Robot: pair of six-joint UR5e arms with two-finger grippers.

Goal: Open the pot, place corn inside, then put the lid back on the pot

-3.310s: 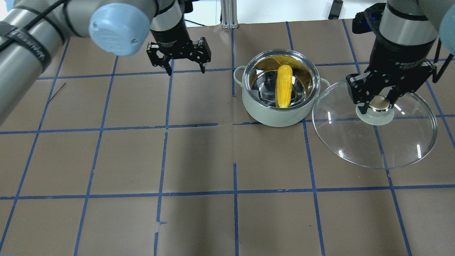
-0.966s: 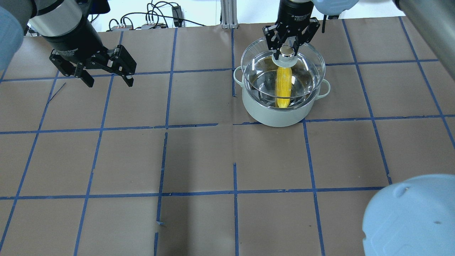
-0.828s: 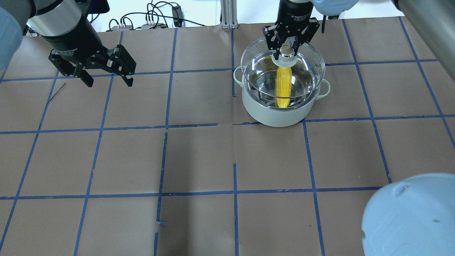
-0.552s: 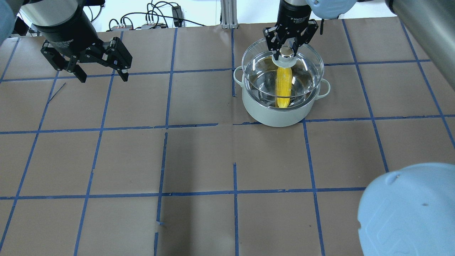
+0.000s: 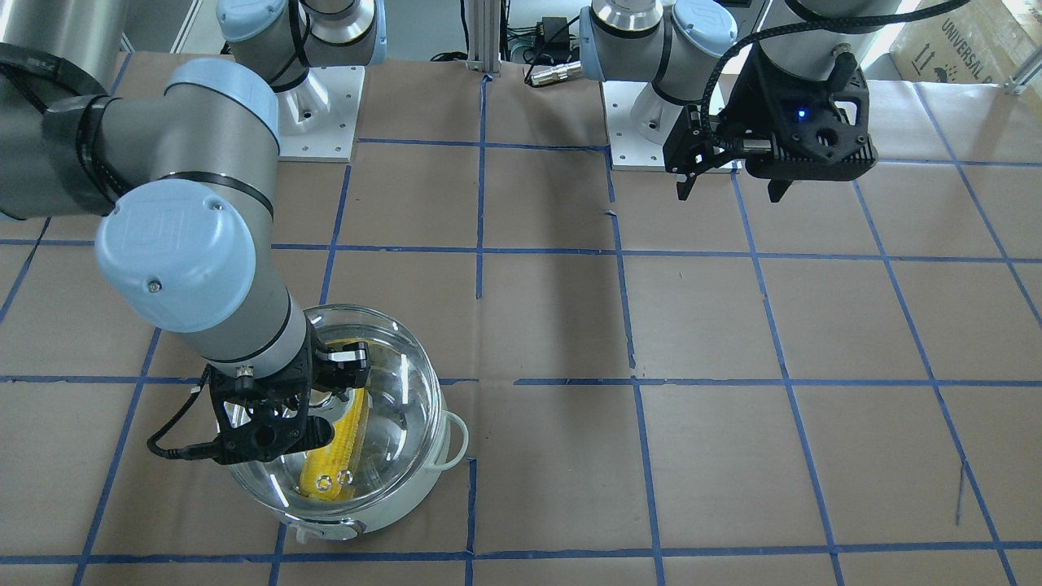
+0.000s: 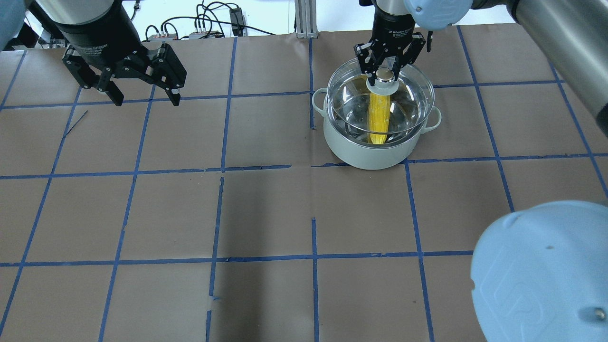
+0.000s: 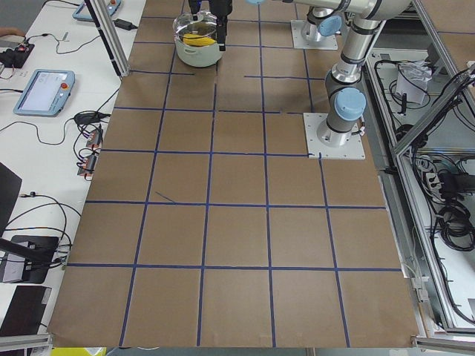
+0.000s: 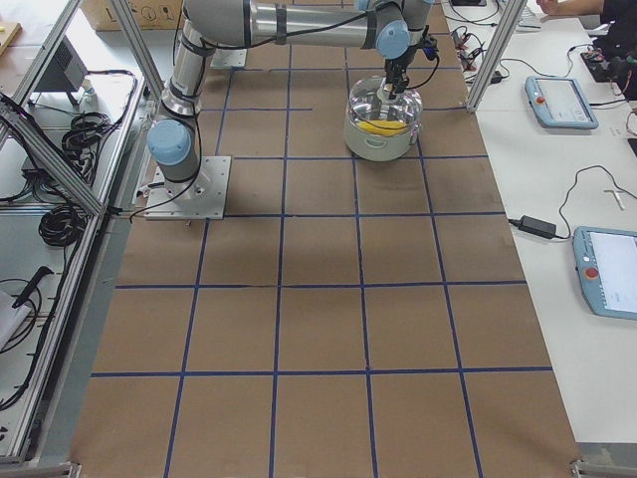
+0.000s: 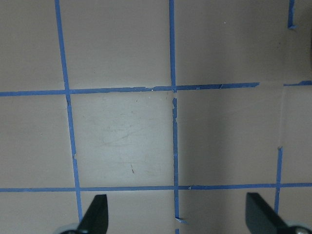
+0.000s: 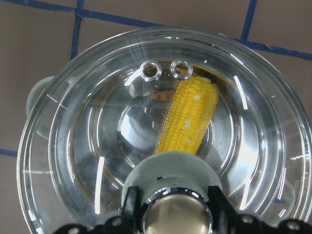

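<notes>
The pale mint-white pot [image 6: 368, 154] stands at the back right of the table, with the yellow corn [image 6: 379, 118] lying inside it. My right gripper [image 6: 385, 72] is shut on the knob of the clear glass lid [image 6: 418, 95] and holds the lid level over the pot's mouth, close above the rim. In the right wrist view the corn [image 10: 187, 119] shows through the lid [image 10: 97, 146], below the two steam-hole rings. My left gripper [image 6: 147, 100] is open and empty above the back left of the table; it also shows in the left wrist view [image 9: 178, 217].
Brown paper with a blue tape grid [image 6: 313, 259] covers the table. My right arm's blue elbow cap [image 6: 541, 275] fills the overhead view's lower right corner. Cables [image 6: 209, 23] lie beyond the table's back edge.
My right gripper has carried the lid from beside the pot to over its mouth and lowered it a little. My left gripper has drawn away to the back left, still open.
</notes>
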